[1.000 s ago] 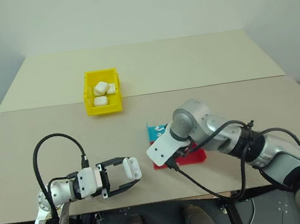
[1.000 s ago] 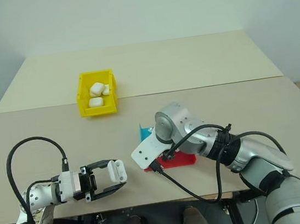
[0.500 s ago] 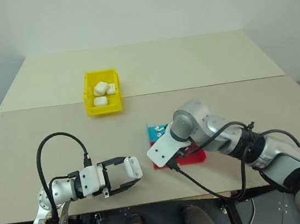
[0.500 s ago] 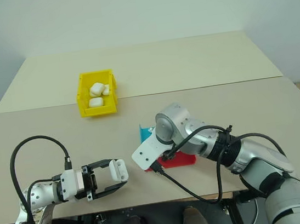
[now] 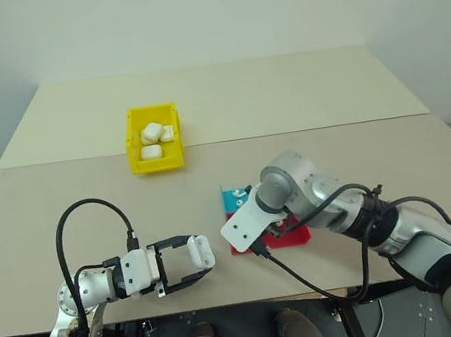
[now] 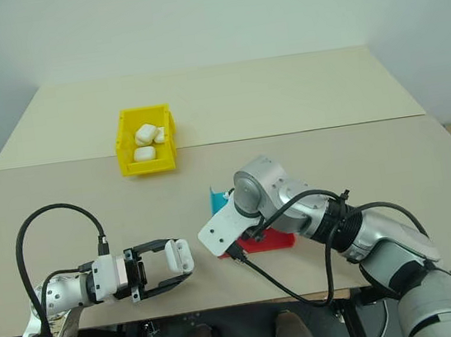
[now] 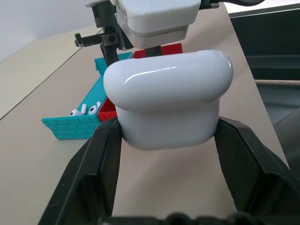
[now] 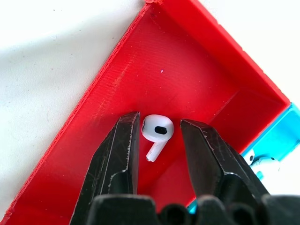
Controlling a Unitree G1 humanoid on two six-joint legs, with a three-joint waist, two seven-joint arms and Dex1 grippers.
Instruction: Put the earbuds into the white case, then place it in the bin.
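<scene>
Left gripper (image 5: 190,263) clamped on the small glossy white rounded case (image 7: 168,97), above the near table edge. Further back, bright yellow plastic open-top bin (image 5: 135,143) holding three similar white cases (image 5: 152,132). Right gripper (image 8: 159,140) pointing down into the red tray compartment (image 8: 187,75), fingers apart, straddling one tiny white stemmed earbud (image 8: 157,131); contact unclear. More earbuds (image 7: 84,110) in the blue compartment.

L black two-finger claw (image 5: 190,262) level, pointing right, clamped. R black two-finger claw (image 8: 159,140) aimed steeply down, fingers (image 8: 123,150) part-spread.
</scene>
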